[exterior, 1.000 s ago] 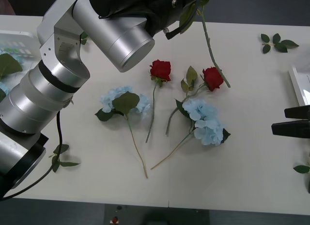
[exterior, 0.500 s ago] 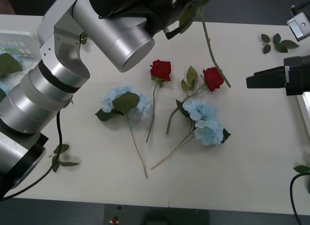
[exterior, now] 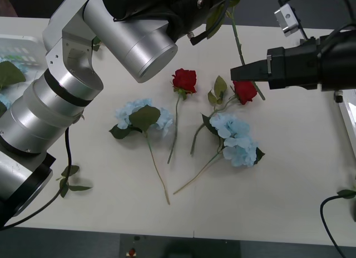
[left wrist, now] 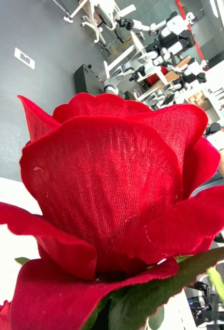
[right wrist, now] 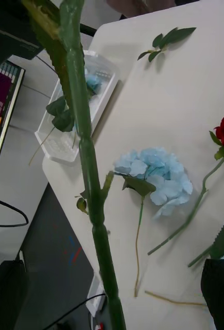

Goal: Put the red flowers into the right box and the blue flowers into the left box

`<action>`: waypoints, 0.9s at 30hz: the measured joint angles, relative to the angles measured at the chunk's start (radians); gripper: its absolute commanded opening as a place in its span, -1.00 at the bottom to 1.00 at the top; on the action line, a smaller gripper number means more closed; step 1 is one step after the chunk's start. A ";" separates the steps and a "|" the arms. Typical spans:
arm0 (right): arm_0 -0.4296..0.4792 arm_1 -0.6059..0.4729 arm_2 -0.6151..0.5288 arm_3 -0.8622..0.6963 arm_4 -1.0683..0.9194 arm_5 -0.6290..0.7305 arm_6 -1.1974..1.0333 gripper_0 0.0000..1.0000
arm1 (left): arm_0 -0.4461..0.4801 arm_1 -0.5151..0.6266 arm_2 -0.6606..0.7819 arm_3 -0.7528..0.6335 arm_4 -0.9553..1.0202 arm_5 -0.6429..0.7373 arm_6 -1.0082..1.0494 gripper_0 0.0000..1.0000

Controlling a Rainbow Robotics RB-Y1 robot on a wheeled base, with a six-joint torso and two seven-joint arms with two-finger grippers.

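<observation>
Front view bright, even overhead light; table (exterior: 289,174) near washed-out cream, shadows soft and short under blue flowers (exterior: 236,140). Silver arm (exterior: 111,41) shows smooth highlights, no harsh glare. Right wrist view: close green stem (right wrist: 88,165) soft, out of focus; table behind sharper, slight bluish cast. Left wrist view: red rose (left wrist: 112,206) super close, weave crisp mid-petal, edges blurry; background room hazy.

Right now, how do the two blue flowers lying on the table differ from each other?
The left blue flower has a broad green leaf lying over its head; the right blue flower shows its petals uncovered. The left one's stem runs toward the front right, the right one's toward the front left. The right one lies against a red rose; the left one lies apart. Both are pale blue clusters.
</observation>
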 measured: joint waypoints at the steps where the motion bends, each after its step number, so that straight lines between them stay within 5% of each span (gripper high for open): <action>1: -0.004 0.006 0.014 0.010 0.000 -0.021 0.000 0.97 | 0.000 0.000 0.000 0.000 0.000 0.000 0.000 -1.00; 4: -0.021 0.021 0.060 0.035 0.011 -0.068 0.000 0.86 | 0.000 0.000 0.000 0.000 0.000 0.000 0.000 -1.00; 6: -0.031 0.027 0.088 0.044 0.025 -0.089 0.000 -0.48 | 0.000 0.000 0.000 0.000 0.000 0.000 0.000 -1.00; 7: -0.036 0.028 0.097 0.045 0.029 -0.093 0.000 -0.97 | 0.000 0.000 0.000 0.000 0.000 0.000 0.000 -1.00; 25: -0.047 0.028 0.076 0.046 -0.003 -0.093 -0.001 -1.00 | 0.000 0.000 0.000 0.000 0.000 0.000 0.000 -0.98; 26: -0.047 0.028 0.076 0.046 -0.003 -0.093 -0.001 -1.00 | 0.000 0.000 0.000 0.000 0.000 0.000 0.000 -0.79; 27: -0.047 0.028 0.076 0.046 -0.003 -0.093 -0.001 -1.00 | 0.000 0.000 0.000 0.000 0.000 0.000 0.000 -0.25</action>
